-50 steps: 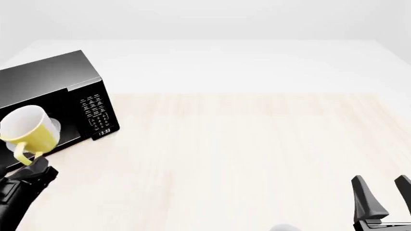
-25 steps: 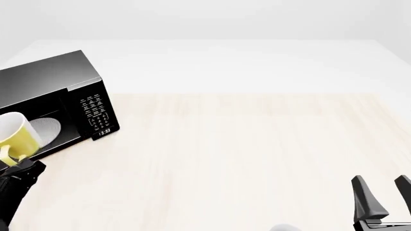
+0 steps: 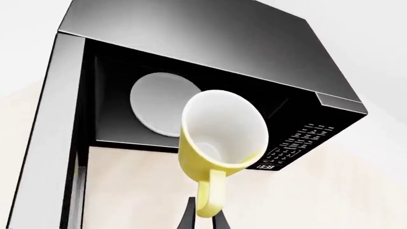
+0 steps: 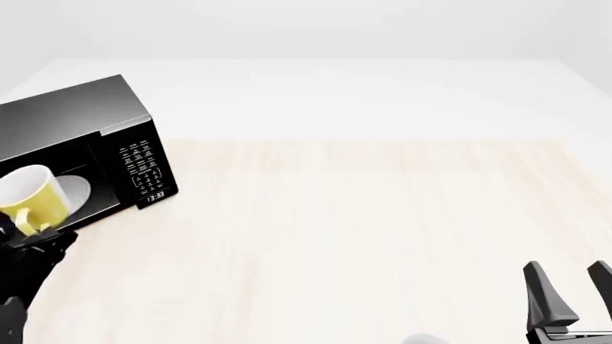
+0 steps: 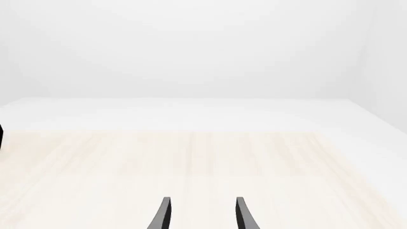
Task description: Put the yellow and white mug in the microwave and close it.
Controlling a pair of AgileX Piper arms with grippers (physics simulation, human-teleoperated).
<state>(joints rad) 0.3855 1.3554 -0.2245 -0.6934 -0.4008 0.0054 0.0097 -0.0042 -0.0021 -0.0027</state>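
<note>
mug: your yellow and white mug hangs tipped in front of the open microwave mouth, white inside facing the cavity, turntable plate behind it.
left gripper: your left gripper is clamped on the mug's handle.
right gripper: your right gripper sits low near the table edge, fingers spread, grasping nothing.
microwave: far left of the table, clock lit.

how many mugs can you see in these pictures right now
1. The yellow and white mug is held by its handle in the left gripper, tilted in front of the open microwave. No other shows, though part of the oven's cavity is hidden.
</note>
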